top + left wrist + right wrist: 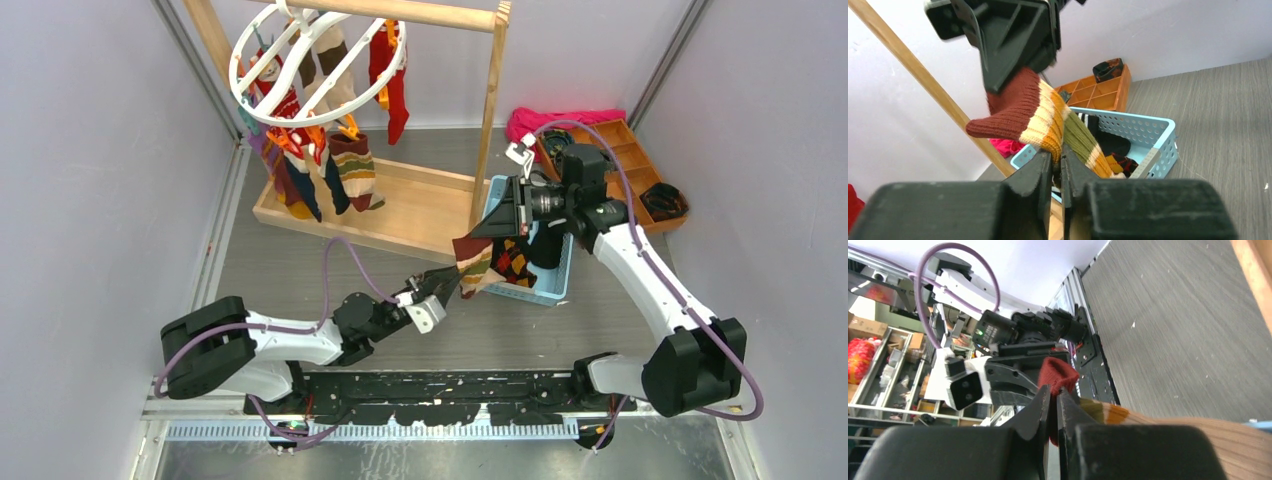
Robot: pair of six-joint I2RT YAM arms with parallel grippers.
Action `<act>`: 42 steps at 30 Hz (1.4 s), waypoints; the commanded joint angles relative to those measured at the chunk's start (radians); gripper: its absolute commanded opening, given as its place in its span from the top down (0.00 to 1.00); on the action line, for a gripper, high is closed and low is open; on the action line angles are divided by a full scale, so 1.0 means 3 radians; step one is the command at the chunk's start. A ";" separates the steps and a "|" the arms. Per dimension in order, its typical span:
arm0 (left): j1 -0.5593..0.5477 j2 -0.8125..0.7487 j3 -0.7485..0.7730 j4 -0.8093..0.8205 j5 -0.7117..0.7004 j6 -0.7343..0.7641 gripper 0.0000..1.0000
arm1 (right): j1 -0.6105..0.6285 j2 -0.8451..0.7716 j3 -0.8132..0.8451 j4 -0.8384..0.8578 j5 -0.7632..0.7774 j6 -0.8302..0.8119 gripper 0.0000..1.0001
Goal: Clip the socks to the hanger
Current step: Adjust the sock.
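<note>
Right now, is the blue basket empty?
Not empty: dark socks lie inside the blue basket, seen from the left wrist.

The table (300,280) is a grey, wood-grain surface enclosed by pale walls on three sides. A shallow wooden base tray (410,225) lies at an angle across its far left half, with the rack's uprights rising from it. Just beside the tray's right end lies a light blue perforated basket (556,291). Farther right, near the wall, sits an orange compartment tray (622,158), with a pink cloth (560,121) at its far end and a rolled-up dark patterned sock at its near end.
</note>
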 commanded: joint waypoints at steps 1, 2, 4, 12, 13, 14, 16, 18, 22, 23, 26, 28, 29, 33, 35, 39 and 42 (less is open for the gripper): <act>-0.0014 -0.0095 -0.0086 0.0252 -0.0092 -0.0318 0.80 | -0.0022 -0.0141 0.0507 -0.0928 -0.0006 -0.0949 0.96; -0.0014 -0.0114 -0.0095 0.0252 -0.0099 -0.0399 0.75 | -0.0023 -0.0134 0.0597 -0.1110 0.0017 -0.1129 0.96; -0.0016 -0.0157 -0.0135 0.0248 -0.0114 -0.0560 0.65 | -0.0024 -0.0133 0.0714 -0.1338 0.0031 -0.1344 0.97; -0.0008 -0.0571 -0.0218 0.0069 -0.0260 -0.1556 0.41 | -0.0027 -0.0140 0.0939 -0.1815 0.0021 -0.1937 0.99; -0.0006 -0.0656 -0.0188 -0.0040 -0.0286 -0.1749 0.39 | -0.0026 -0.0132 0.0986 -0.1985 -0.0002 -0.2139 0.99; 0.0001 -0.0737 -0.0139 -0.0196 -0.0302 -0.1935 0.38 | -0.0024 -0.0129 0.1029 -0.2107 -0.0034 -0.2296 0.99; 0.0004 -0.0875 -0.0006 -0.0557 -0.0285 -0.2227 0.38 | -0.0021 -0.0122 0.1111 -0.2331 -0.0078 -0.2583 0.99; 0.0004 -0.0948 0.0111 -0.0840 -0.0253 -0.2468 0.39 | -0.0020 -0.0117 0.1151 -0.2410 -0.0101 -0.2698 0.99; 0.0004 -0.0896 0.0112 -0.0640 -0.0249 -0.2711 0.40 | -0.0024 -0.0121 0.1166 -0.2453 -0.0124 -0.2794 0.99; 0.0008 -0.0864 0.0107 -0.0576 -0.0266 -0.2755 0.42 | -0.0020 -0.0125 0.1162 -0.2454 -0.0130 -0.2801 0.99; 0.0004 -0.0753 0.0143 -0.0466 -0.0269 -0.2877 0.44 | -0.0021 -0.0136 0.1157 -0.2455 -0.0132 -0.2811 0.99; 0.0008 -0.0648 0.0187 -0.0411 -0.0251 -0.2951 0.46 | -0.0022 -0.0143 0.1149 -0.2456 -0.0136 -0.2816 0.99; 0.0007 -0.0601 0.0209 -0.0374 -0.0247 -0.2985 0.46 | -0.0020 -0.0142 0.1144 -0.2455 -0.0137 -0.2824 0.99; 0.0006 -0.0449 0.0310 -0.0320 -0.0218 -0.3068 0.46 | -0.0024 -0.0154 0.1134 -0.2455 -0.0142 -0.2831 0.99; 0.0006 -0.0389 0.0340 -0.0283 -0.0217 -0.3080 0.47 | -0.0021 -0.0159 0.1121 -0.2455 -0.0151 -0.2838 0.99; 0.0008 -0.0282 0.0395 -0.0212 -0.0216 -0.3090 0.48 | -0.0017 -0.0161 0.1108 -0.2455 -0.0165 -0.2848 0.99; 0.0003 -0.0228 0.0442 -0.0187 -0.0215 -0.3100 0.53 | -0.0019 -0.0168 0.1095 -0.2454 -0.0172 -0.2856 0.99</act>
